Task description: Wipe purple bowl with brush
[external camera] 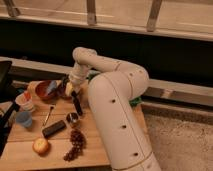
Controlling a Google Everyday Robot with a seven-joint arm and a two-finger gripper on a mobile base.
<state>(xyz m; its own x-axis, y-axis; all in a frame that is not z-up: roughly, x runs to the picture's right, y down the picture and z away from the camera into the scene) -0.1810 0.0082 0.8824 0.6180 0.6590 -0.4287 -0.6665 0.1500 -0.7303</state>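
Observation:
The purple bowl [62, 89] sits at the back of the wooden table, mostly hidden behind my gripper [73, 89]. The gripper hangs from the white arm just over the bowl's right edge and is shut on the brush [76, 105]. The brush's black handle slants down and toward the front from the gripper, ending near a small round tin [73, 118] on the table. Whether the brush touches the bowl is not clear.
An orange-brown bowl [45, 90] with something blue in it stands left of the purple one. A white cup [25, 101], a blue cup [23, 119], a thin metal utensil [47, 116], a black block [54, 128], dark grapes [74, 145] and an orange fruit [40, 145] lie in front. My arm's bulk covers the table's right side.

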